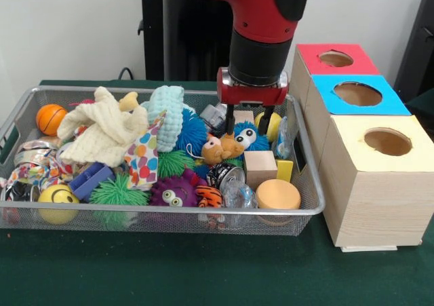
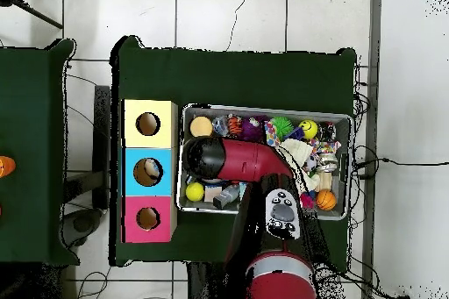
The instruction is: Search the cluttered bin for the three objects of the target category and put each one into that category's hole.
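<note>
Looks like a robotics lab: red Sawyer arm on a pedestal, green-clothed table, white tiled floor with cables everywhere.

**Two cameras, one worktop**

The front view sits low and close across the green-clothed worktop, facing the red and black arm and its hand. The overhead view hangs high, looking straight down, the robot's base at its bottom edge. Both share the silver wire-mesh bin below the hand and the three wooden boxes with coloured holed tops beside it.
</note>
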Motion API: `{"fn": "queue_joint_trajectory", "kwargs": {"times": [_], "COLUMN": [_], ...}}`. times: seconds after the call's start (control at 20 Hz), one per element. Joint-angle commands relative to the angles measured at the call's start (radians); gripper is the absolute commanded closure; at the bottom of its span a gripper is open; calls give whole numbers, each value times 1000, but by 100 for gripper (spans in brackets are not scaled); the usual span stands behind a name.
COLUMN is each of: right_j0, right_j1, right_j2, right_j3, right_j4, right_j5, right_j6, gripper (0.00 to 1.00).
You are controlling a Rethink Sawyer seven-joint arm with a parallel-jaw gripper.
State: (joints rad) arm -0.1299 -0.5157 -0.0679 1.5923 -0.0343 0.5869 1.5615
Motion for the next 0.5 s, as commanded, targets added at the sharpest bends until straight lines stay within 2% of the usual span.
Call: {"fn": "queue_joint_trajectory", "kwargs": {"times": [0.05, 0.15, 0.5], "right_j0": [-36, -34, -19], "right_j1": [159, 180, 173], "right_j2": [64, 64, 57], "right_j3": [-20, -41, -42], "right_j4": [-55, -56, -45], "right_j5": [-121, -133, -111], "right_j6": [86, 86, 84], "gripper": [0, 0, 0]}}
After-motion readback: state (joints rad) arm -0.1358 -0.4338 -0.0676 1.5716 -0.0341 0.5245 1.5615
